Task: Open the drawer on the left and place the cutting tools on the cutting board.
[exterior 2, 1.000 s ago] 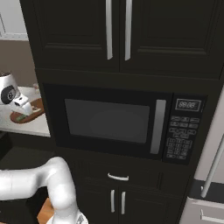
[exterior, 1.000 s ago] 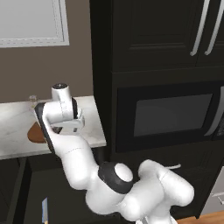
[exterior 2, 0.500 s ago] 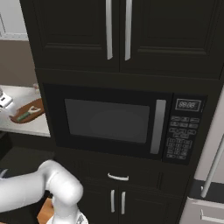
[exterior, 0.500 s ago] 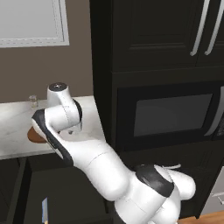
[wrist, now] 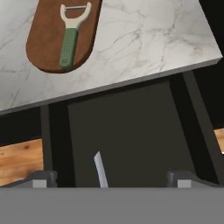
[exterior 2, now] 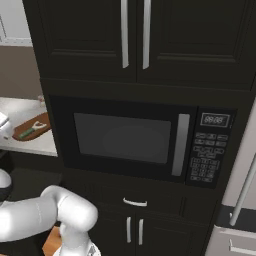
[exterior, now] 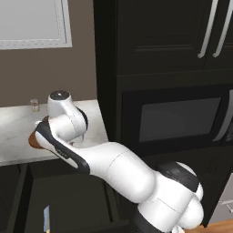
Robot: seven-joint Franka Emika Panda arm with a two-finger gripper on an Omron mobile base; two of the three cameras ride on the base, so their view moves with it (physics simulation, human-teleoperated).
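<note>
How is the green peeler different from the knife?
The peeler lies on the wooden cutting board up on the counter; the knife lies down in the open drawer. The peeler has a green handle and a forked pale head; the knife shows a thin straight grey blade. Both lie flat, untouched by the pincer.

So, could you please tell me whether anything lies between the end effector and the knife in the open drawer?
Nothing visible does. In the hand view the open end effector looks into the drawer, where the knife lies alone on the dark floor. The peeler already rests on the cutting board.
</note>
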